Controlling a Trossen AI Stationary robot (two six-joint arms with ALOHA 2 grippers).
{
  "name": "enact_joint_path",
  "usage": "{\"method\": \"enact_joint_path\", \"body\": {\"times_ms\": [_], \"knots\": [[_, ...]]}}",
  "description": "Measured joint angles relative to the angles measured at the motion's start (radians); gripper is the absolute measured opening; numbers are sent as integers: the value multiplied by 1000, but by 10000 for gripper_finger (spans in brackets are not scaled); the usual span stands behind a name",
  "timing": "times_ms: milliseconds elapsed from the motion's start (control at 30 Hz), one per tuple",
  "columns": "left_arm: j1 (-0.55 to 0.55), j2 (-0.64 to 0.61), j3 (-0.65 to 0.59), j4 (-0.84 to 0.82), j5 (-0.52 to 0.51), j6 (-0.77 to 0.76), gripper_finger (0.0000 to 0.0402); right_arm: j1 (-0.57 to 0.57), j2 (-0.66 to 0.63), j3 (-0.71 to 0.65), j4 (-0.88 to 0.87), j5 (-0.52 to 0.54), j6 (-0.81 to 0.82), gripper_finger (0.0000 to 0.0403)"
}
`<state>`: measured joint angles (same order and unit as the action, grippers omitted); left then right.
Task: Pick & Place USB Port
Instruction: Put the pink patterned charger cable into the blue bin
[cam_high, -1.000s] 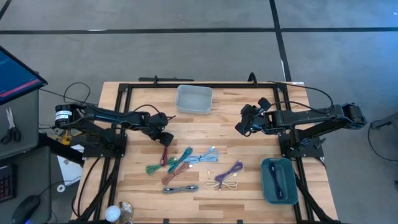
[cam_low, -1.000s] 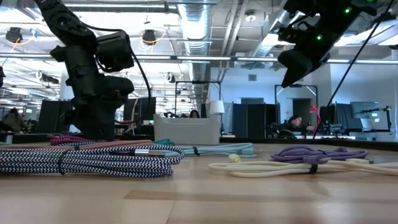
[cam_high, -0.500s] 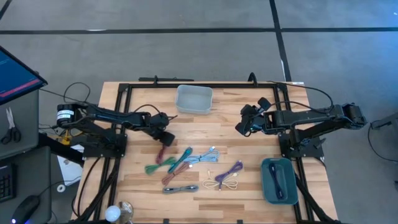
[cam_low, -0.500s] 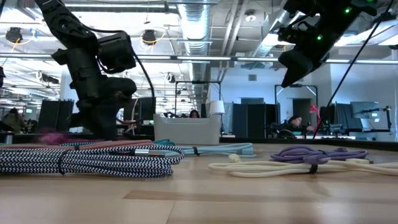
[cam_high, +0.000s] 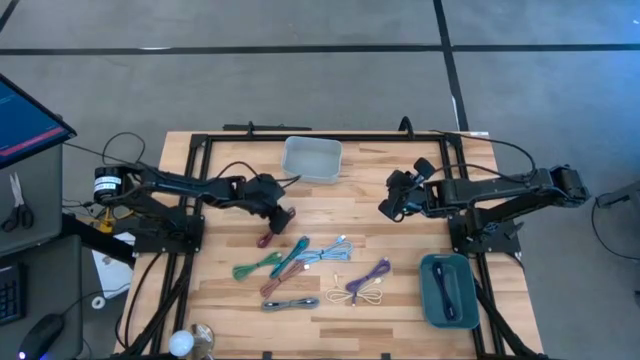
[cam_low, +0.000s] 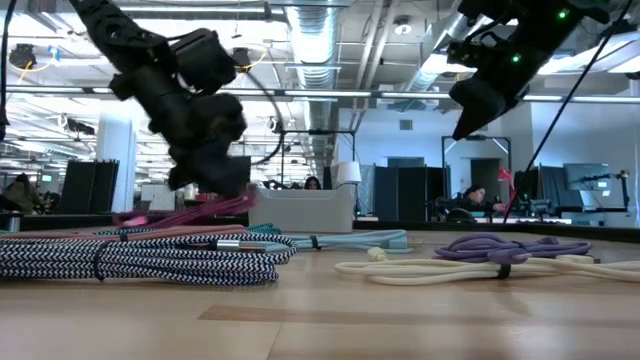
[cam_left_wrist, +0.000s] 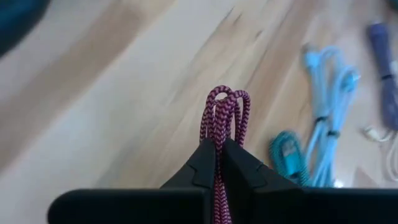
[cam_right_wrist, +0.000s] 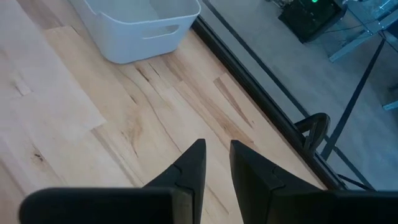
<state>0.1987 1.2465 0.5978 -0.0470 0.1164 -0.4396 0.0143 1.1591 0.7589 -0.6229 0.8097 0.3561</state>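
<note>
The left gripper (cam_high: 281, 214) is clenched on the magenta braided USB cable (cam_left_wrist: 222, 118), whose looped end pokes out past the fingertips (cam_left_wrist: 205, 163) in the left wrist view. From above, the gripper sits a little in front of the white bin (cam_high: 312, 159), and the rest of the cable trails down from it toward the cluster of other cables, its lower end reaching the tabletop (cam_high: 360, 210) near (cam_high: 265, 240). In the low view the cable hangs as a pink strand slanting from the raised gripper down to the wood.

The other bundled cables lie across the middle of the tabletop: a green cable (cam_high: 257, 266), a teal cable (cam_high: 291, 257) and a light blue cable (cam_high: 325, 254) fanned beside each other, a black-and-white braided cable (cam_high: 290, 303) closer to the front edge, and a purple cable (cam_high: 369, 277) lying against a cream cable (cam_high: 366, 297). A dark teal bin (cam_high: 446, 290) stands at the front right corner with a dark cable inside.

The right gripper (cam_high: 388, 207) hovers above bare wood right of the white bin, well apart from the cables; its fingers stand slightly apart with nothing between them.
</note>
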Motion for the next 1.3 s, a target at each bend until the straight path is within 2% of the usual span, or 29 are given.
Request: {"method": "enact_joint_path", "body": {"times_ms": [267, 433, 600, 767, 867, 933, 1033, 1200, 1300], "knots": [[106, -2, 151, 5, 3, 297, 11, -2, 0, 0, -1, 1, -48, 65], [168, -23, 193, 17, 0, 412, 11, 27, -8, 0, -52, 1, -59, 65], [190, -100, 153, 41, 4, 436, 10, 81, -52, 0, -211, 20, 126, 65], [180, -196, 70, 163, 5, 459, 10, 170, -102, 0, -239, 160, 272, 65], [172, -240, -10, 318, 42, 463, 10, 228, -113, 0, -160, 213, 247, 65], [173, -262, -63, 428, 113, 462, 10, 265, -114, 0, -94, 216, 208, 65], [173, -281, -125, 544, 163, 462, 10, 317, -113, -40, 67, 217, 98, 65], [173, -302, -166, 579, 186, 462, 10, 361, -137, -212, 456, 202, -61, 65], [173, -304, -169, 600, 233, 462, 10, 348, -171, -333, 670, 163, -118, 65]]}}
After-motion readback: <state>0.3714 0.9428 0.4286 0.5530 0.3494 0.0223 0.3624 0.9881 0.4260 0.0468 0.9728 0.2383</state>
